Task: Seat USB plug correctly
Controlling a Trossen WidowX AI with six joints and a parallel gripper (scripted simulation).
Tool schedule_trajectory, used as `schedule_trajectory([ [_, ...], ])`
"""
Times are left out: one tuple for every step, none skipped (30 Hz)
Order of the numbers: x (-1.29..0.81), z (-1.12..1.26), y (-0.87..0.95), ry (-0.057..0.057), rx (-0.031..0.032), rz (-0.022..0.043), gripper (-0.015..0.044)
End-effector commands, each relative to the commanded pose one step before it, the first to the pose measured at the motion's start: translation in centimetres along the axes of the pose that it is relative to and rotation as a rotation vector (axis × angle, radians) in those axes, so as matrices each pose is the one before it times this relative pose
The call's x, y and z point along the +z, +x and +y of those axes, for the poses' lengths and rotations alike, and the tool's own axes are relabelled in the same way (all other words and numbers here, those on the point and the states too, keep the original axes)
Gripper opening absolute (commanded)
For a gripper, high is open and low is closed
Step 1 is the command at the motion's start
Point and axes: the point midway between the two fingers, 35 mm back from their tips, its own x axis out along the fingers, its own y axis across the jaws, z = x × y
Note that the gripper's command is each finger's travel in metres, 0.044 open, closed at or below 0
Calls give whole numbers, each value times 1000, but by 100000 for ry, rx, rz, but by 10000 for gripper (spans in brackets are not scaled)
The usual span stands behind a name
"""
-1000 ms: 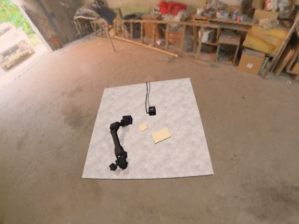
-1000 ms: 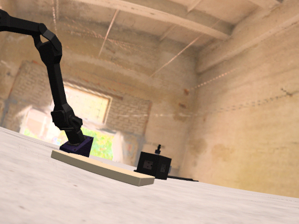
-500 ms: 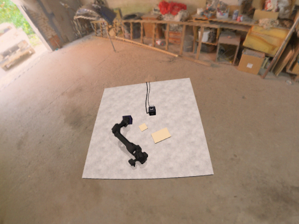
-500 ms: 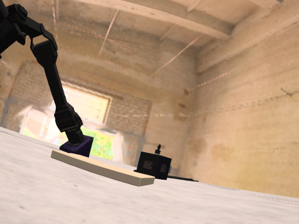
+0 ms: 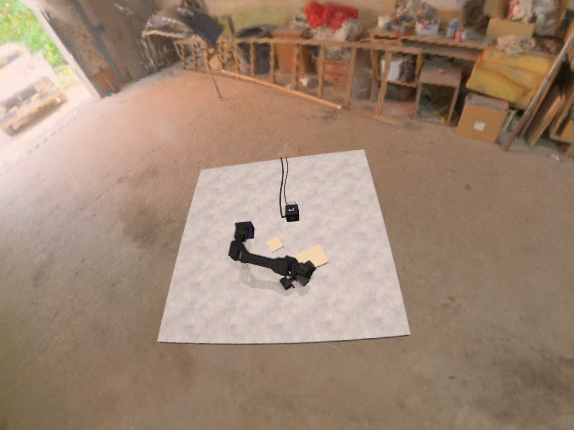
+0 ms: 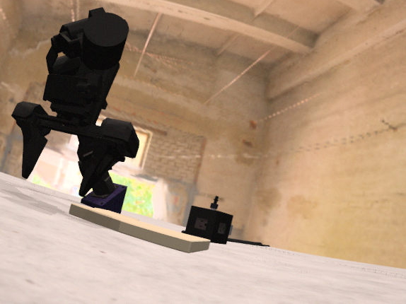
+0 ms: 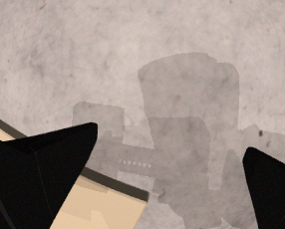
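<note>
The black power cube (image 5: 292,212) (image 6: 209,223) stands on the grey table top (image 5: 350,295), with its two cables running to the far edge. The small dark USB plug (image 6: 213,203) sticks up from the cube's top. My gripper (image 5: 295,281) (image 6: 56,180) (image 7: 174,144) is open and empty. It points down just above the table top, at the near edge of the large tan board (image 5: 312,255) (image 6: 141,229) (image 7: 93,216), well away from the cube.
A small tan square (image 5: 275,244) lies between the arm's base (image 5: 244,230) (image 6: 104,199) and the large tan board. The table top's edges drop to a concrete floor. Cluttered shelves stand far behind.
</note>
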Motion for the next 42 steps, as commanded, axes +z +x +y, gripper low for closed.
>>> schedule_trajectory([
  [-3835, 6189, -1158, 5683, 7954, 7485, 440],
  [-950, 1165, -193, 1522, 1082, 1456, 440],
  [-967, 1099, -198, 831, 1103, 1340, 440],
  [-996, 1041, -195, 803, 974, 1326, 440],
  [-1041, 1000, -195, 791, 864, 1331, 440],
  [-1091, 964, -196, 786, 757, 1336, 440],
  [-1146, 928, -199, 786, 651, 1340, 440],
  [-1206, 871, -196, 1672, 218, 1386, 440],
  [-1242, 800, -197, 1660, 78, 1320, 440],
  [-1253, 714, -194, 1622, -53, 1223, 440],
  [-1242, 624, -189, 1568, -168, 1106, 440],
  [-1227, 539, -184, 1518, -265, 990, 440],
  [-1209, 452, -206, 1061, -134, 937, 440],
  [-1197, 388, -200, 1041, -213, 850, 440],
  [-1202, 331, -197, 1039, -287, 774, 440],
  [-1220, 278, -197, 1053, -360, 701, 440],
  [-1239, 223, -198, 1072, -431, 624, 440],
  [-1254, 173, -192, 1205, -662, 467, 440],
  [-1261, 113, -193, 1225, -718, 354, 440],
  [-1264, 51, -193, 1246, -765, 234, 440],
  [-1249, -11, -192, 1255, -795, 108, 440],
  [-1235, -72, -191, 1270, -817, -20, 440],
  [-1216, -129, -149, 1773, -857, -206, 440],
  [-1183, -190, -147, 1774, -843, -336, 440],
  [-1143, -246, -145, 1769, -817, -459, 440],
  [-1097, -298, -142, 1761, -778, -575, 440],
  [-1054, -345, -140, 1760, -734, -685, 440],
  [-1015, -388, -138, 1770, -685, -793, 440],
  [-974, -430, -136, 1779, -628, -894, 440],
  [-935, -471, -135, 1795, -567, -992, 440],
  [-897, -510, -134, 1817, -499, -1088, 440],
  [-858, -547, -133, 1841, -425, -1178, 440],
  [-849, -531, -134, 1929, -349, -1306, 440],
  [-812, -567, -134, 1959, -258, -1387, 440],
  [-714, -552, -124, 1834, -152, -1345, 440],
  [-335, -281, -62, 906, -43, -678, 440],
  [-81, -71, -15, 225, -7, -170, 440],
  [-24, 94, -2, 5, 5, 1, 440],
  [-23, 92, -2, 5, 5, 1, 440],
  [0, 0, 0, 0, 0, 0, 440],
  [0, 0, 0, 0, 0, 0, 440],
  [0, 0, 0, 0, 0, 0, 440],
])
